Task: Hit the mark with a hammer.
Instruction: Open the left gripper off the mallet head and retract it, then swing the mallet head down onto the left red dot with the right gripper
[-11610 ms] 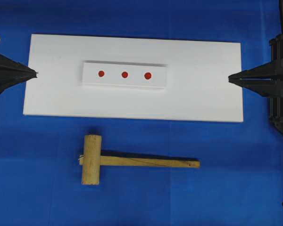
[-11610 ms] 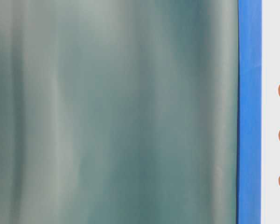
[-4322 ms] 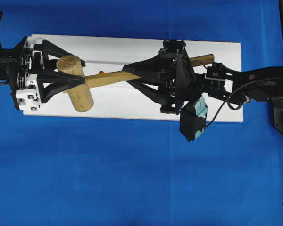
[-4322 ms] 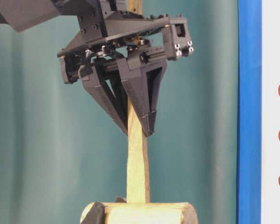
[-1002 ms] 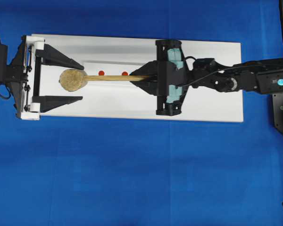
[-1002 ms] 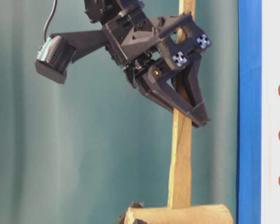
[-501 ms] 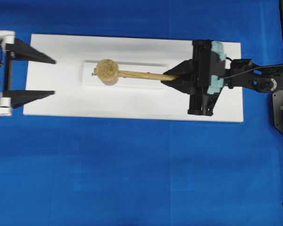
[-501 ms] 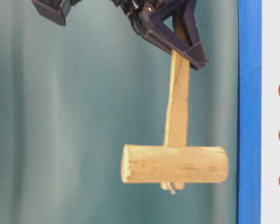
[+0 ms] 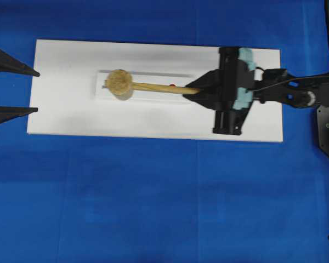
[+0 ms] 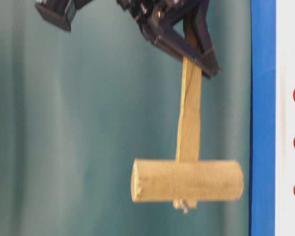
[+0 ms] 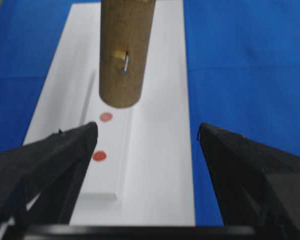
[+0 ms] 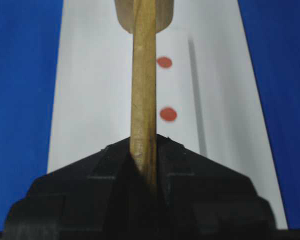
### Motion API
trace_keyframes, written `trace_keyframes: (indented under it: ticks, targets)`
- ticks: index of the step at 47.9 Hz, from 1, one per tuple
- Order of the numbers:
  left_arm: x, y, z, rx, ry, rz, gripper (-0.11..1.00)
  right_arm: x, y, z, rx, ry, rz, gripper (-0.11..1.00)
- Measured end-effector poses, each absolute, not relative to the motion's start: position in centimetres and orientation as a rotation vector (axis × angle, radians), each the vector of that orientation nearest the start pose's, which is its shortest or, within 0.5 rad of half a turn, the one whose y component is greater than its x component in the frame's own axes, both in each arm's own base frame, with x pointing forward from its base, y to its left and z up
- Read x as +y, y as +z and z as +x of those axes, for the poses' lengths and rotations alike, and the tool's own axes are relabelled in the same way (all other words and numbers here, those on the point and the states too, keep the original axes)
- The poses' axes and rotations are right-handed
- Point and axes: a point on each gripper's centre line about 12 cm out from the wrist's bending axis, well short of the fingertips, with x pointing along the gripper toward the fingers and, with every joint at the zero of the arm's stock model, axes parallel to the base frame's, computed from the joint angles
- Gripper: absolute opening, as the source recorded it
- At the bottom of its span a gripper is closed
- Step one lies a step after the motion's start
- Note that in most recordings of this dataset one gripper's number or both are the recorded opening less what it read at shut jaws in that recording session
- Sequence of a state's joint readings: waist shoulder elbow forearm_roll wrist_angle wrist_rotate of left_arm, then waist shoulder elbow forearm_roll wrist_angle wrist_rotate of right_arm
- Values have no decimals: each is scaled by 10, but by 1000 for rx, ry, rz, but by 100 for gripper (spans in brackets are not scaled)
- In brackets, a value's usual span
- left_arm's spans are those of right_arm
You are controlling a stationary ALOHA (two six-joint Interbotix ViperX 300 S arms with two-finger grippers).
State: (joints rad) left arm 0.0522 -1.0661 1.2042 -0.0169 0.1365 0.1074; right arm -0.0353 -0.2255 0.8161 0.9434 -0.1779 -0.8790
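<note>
The right gripper [image 9: 198,90] pinches the hammer [image 9: 148,86] handle (left gripper [image 9: 30,90] spread wide at nine o'clock), so it should drop the head straight onto the red mark [image 11: 106,117].

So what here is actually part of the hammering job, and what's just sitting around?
In the job:
- hammer, held by its handle
- right end effector, shut on the handle
- red marks on the raised white strip

Not in use:
- left end effector, open, holding nothing, at the board's end
- white board
- blue cloth
</note>
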Motion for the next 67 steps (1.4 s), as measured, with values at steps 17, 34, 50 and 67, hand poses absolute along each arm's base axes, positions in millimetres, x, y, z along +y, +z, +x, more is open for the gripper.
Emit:
trace_keyframes:
  ticks: [17, 34, 50, 67]
  targets:
    - [9, 246, 176, 286, 38, 82, 79, -47, 214, 359, 471, -235, 39, 2]
    - [9, 246, 176, 287, 37, 82, 79, -48, 189, 366, 539, -239, 52, 2]
    - [9, 246, 176, 278, 39, 82, 79, -51, 127, 369, 719, -254, 121, 2]
    - [9, 246, 176, 278, 39, 81, 79, -53, 169, 367, 595, -265, 103, 2]
